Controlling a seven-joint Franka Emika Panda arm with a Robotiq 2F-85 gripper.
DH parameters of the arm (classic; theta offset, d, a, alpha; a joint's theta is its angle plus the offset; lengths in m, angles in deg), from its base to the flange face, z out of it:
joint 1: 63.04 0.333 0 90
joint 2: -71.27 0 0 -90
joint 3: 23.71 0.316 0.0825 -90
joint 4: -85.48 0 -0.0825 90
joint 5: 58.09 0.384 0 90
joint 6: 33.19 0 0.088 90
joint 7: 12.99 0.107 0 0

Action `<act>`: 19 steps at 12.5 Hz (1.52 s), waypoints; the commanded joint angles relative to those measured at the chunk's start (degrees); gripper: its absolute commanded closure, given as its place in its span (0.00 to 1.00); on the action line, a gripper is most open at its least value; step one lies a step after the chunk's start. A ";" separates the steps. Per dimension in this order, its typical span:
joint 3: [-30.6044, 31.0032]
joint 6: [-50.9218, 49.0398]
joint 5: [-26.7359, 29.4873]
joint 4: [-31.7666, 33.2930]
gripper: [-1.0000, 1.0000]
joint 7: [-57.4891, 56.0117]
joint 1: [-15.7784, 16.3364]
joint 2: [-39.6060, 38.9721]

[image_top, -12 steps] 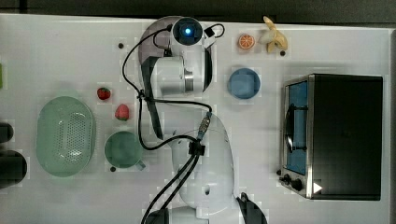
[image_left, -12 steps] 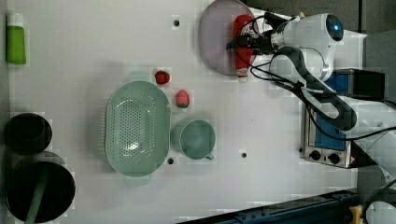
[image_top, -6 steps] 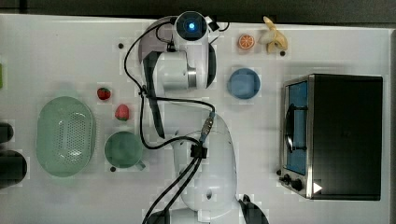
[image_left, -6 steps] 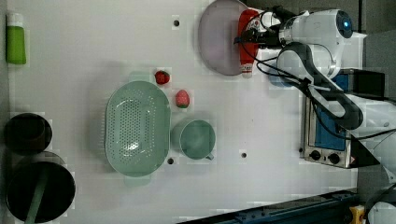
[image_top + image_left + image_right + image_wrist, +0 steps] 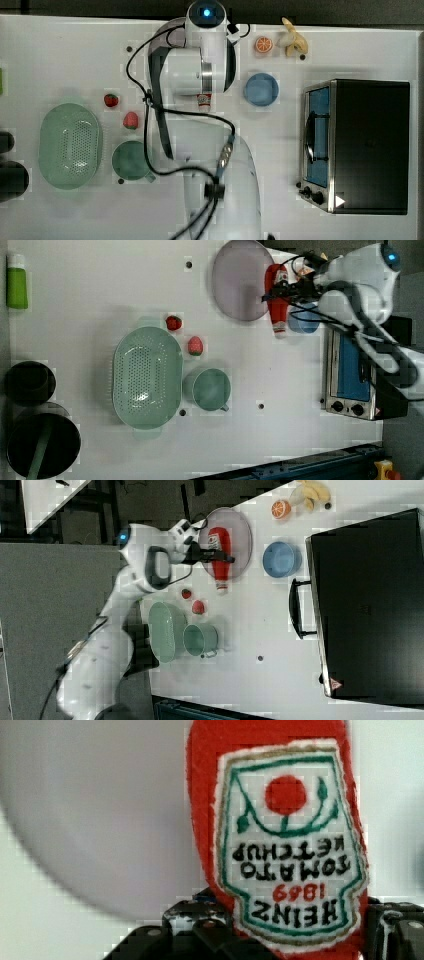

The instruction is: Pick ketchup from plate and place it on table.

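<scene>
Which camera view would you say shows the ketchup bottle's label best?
The wrist view: the ketchup label is close and readable. The right view and left view show the whole bottle, small. The top view shows its cap end below the arm.

The ketchup (image 5: 280, 840) carries a white label edged in green. It reads "HEINZ" in dark letters, "1869" in red on the next line, then "TOMATO KETCHUP", with a red tomato drawn on green stems beyond the words.

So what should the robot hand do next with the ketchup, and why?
Probably carry it sideways, clear of the plate, then lower it. The gripper has its fingers on either side of the ketchup, and in the left view the bottle hangs past the plate's edge. Bare table lies just beyond.
</scene>
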 commanded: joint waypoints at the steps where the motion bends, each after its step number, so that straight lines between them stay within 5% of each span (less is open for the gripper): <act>1: -0.31 -7.07 3.45 -1.19 0.36 -1.45 -3.07 13.37; 7: -1.09 -9.59 4.19 13.85 0.36 -1.45 -8.21 29.00; 12: -1.80 -4.98 4.20 30.88 0.36 -1.45 -8.88 38.21; 16: -1.42 8.27 4.22 42.73 0.36 -1.45 -8.58 37.76; 19: -0.81 12.13 4.22 45.35 0.36 -1.11 -8.43 33.49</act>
